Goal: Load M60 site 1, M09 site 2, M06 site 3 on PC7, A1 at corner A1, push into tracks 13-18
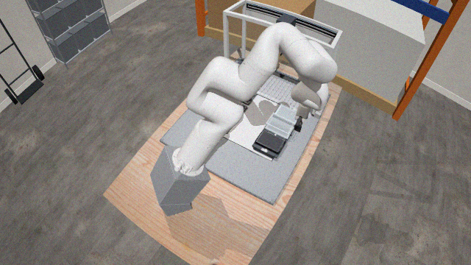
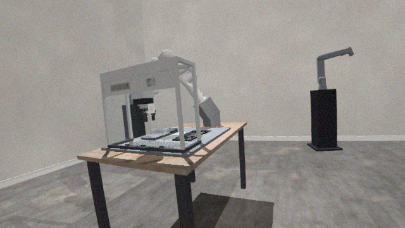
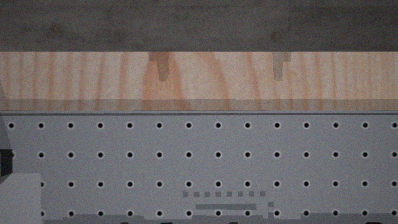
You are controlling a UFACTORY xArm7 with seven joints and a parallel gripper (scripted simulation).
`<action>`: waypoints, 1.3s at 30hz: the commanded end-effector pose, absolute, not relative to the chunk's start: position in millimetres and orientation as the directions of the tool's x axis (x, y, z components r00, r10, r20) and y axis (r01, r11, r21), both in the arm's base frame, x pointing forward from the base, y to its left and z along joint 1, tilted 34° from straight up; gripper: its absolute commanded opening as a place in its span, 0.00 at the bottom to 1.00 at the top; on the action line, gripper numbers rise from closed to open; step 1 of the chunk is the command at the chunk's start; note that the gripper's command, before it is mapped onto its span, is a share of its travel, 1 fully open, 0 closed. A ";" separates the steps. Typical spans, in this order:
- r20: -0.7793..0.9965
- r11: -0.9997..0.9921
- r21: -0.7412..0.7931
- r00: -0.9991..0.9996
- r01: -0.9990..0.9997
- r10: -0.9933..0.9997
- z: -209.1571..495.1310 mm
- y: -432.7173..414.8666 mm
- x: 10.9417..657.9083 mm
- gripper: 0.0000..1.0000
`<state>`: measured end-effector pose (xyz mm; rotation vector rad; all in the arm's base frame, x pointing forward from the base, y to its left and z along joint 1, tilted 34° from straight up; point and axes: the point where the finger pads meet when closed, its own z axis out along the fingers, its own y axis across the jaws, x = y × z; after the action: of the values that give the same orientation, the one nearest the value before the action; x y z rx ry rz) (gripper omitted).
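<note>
Three plates sit on the carrier (image 1: 275, 129); the gripper (image 1: 299, 123) hangs just right of it, jaws fully apart and empty, probably lining up a push.

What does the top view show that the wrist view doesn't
Only the top view shows the white arm, its grey pedestal, the open gripper, the clear plate and the dark plate beside it. Only the wrist view shows the rows of holes in the grey deck up close. Both show the wooden table and that deck.
</note>
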<state>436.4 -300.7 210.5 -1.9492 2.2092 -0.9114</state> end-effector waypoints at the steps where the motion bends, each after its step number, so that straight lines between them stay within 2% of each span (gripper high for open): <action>1: 0.330 0.027 -0.461 -0.199 -0.887 -0.923 211.8 -301.3 437.1 1.00; 39: 0.330 0.027 -0.461 -0.199 -0.887 -0.923 167.9 -321.9 459.2 1.00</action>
<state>453.9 -318.1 173.5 -1.9481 2.2279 -0.9344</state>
